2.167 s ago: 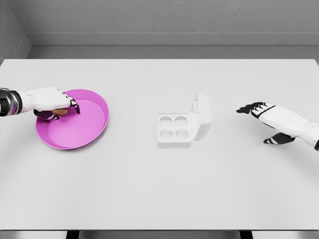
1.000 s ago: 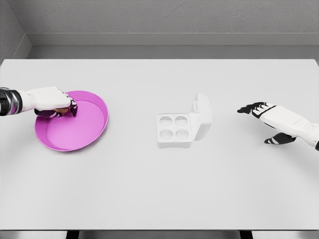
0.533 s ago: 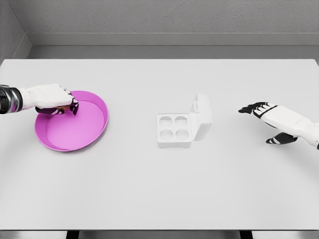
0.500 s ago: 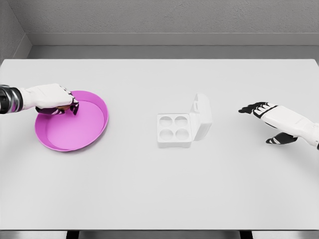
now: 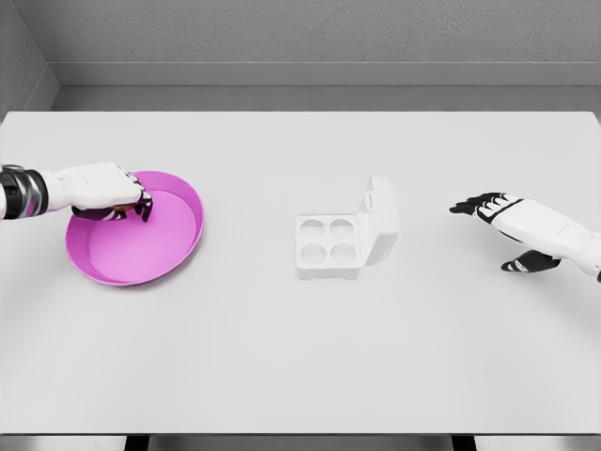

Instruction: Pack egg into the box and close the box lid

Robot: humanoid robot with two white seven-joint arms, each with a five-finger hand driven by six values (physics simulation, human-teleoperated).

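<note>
Left hand (image 5: 105, 193) sits over the far-left rim of the pink bowl (image 5: 169, 249), fingers curled down tight around something small; only a faint brownish sliver shows under the fingertips, so that is probably the egg (image 5: 116, 212), but it's mostly hidden and I can't confirm a full wrap. Bowl rests on the table (image 5: 300, 357), left side. The box (image 5: 331, 246) is near the table's middle, well apart from the bowl, four round cups all empty, lid (image 5: 380, 219) hinged up on its right side and standing roughly upright. Right hand (image 5: 512, 225) hovers at the far right, fingers spread and relaxed, holding nothing, well clear of the box. Judged step: lifting the egg out of the bowl, so the task looks early, nothing packed, lid not closed. To do it well: lift straight up enough to clear the bowl's rim before travelling right, keep the pinch even so the round egg doesn't squirt out, don't drag the bowl along. Come in over the box from the left, away from the raised lid, lower into one cup, then release low. Risk: knocking the light box or tipping the lid shut early.
</note>
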